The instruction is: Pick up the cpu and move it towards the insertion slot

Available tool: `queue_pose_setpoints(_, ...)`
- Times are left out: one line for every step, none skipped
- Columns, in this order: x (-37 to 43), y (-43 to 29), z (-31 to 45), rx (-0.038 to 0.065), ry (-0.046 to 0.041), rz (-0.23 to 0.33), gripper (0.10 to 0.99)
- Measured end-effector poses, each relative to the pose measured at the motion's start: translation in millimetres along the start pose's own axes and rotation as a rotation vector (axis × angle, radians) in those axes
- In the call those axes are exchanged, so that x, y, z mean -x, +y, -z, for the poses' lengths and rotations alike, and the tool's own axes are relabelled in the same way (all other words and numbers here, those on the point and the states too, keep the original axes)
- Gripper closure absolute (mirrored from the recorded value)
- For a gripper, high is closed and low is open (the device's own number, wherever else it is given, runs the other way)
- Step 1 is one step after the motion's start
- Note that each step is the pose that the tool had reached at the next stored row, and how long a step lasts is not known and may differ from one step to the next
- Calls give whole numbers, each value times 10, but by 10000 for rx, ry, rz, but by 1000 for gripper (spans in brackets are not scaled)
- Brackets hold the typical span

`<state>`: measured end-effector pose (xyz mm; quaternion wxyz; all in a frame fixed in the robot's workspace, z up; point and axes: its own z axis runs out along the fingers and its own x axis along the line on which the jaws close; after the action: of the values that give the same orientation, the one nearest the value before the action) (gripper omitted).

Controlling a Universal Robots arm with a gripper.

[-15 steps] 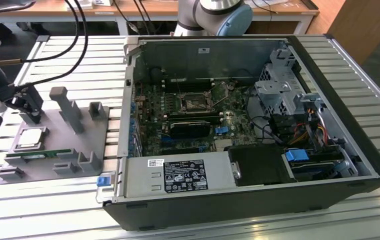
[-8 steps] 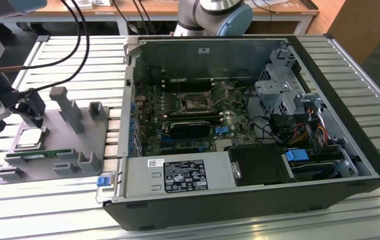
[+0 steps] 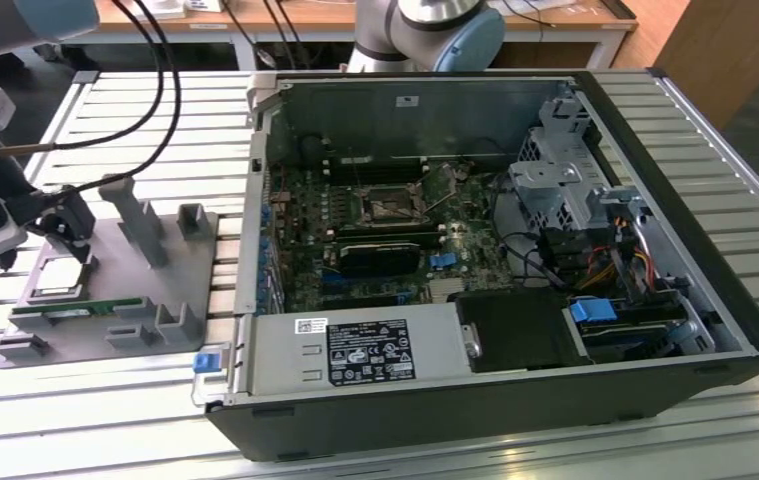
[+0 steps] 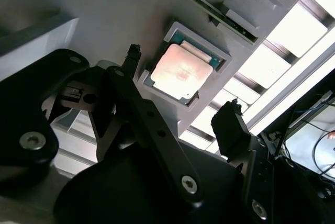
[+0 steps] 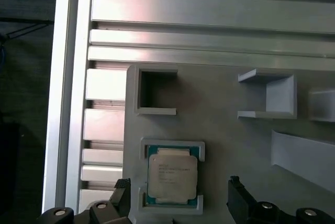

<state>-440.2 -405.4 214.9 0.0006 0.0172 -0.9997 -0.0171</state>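
Grey plastic fixture tray (image 5: 230,145) on slatted desk (image 5: 209,14): hovering with black two-finger gripper (image 5: 178,182) spread wide, straddling silvery square cpu (image 5: 172,176) lying flat in its recess, ungrasped. Judging pre-grasp stage; needing level descent, even closing on chip edges.

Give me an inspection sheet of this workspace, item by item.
Surface: slatted metal table, carrying a grey fixture and an open computer case.
Job's things: cpu lying flat in its fixture pocket; insertion slot inside the case.
Clutter: green memory stick in the fixture.
Tool: tool open, fingers on either side of the cpu, not gripping it.
Cables: black cables crossing the table; coloured wires inside the case.
Surroundings: wooden bench behind the table.
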Motion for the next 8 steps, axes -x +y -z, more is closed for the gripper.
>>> queue_pose_setpoints(-2,0,-17,0,0,0,263)
queue_pose_setpoints(-4,0,-35,0,1,-1,263)
queue_pose_setpoints(-7,-1,-51,0,1,-1,263)
queue_pose_setpoints(-11,1,-64,0,1,-2,263)
queue_pose_setpoints(-15,3,-74,0,1,-4,263)
queue_pose_setpoints(-16,4,-79,0,0,-4,263)
queue_pose_setpoints(-16,5,-79,-1,2,-3,263)
queue_pose_setpoints(-16,7,-82,-1,2,-3,263)
